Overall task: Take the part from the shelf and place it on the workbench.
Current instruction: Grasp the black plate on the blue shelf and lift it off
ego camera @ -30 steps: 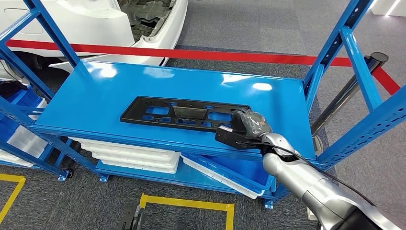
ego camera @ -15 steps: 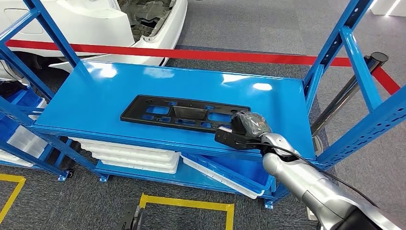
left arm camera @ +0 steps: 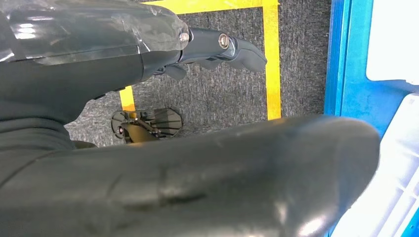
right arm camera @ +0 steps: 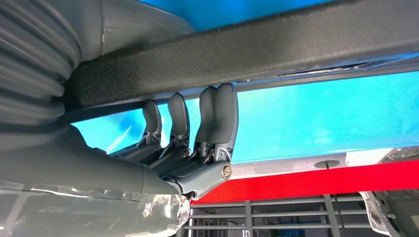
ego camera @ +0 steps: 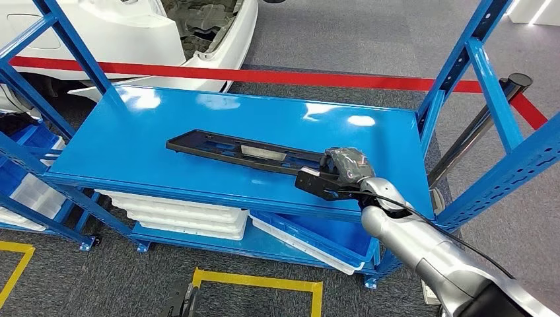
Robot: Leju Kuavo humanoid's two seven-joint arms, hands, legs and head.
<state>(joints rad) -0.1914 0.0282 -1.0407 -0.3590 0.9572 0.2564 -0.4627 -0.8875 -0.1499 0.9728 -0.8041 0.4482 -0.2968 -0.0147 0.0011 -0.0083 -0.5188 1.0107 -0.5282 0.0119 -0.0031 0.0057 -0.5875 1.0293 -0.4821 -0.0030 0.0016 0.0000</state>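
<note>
One black part, one blue shelf, one white car, two yellow floor outlines

The glossy bright blue metal shelf bears white glare patches. On it, the long flat matt black plastic part has a paler grey patch at its middle. The right robot hand is dark grey under clear wrapping, on a silver arm. Behind runs a red barrier strip over speckled grey carpet floor. Below sit white plastic trays. Yellow tape lines mark the floor. The left robot hand is dark grey.
</note>
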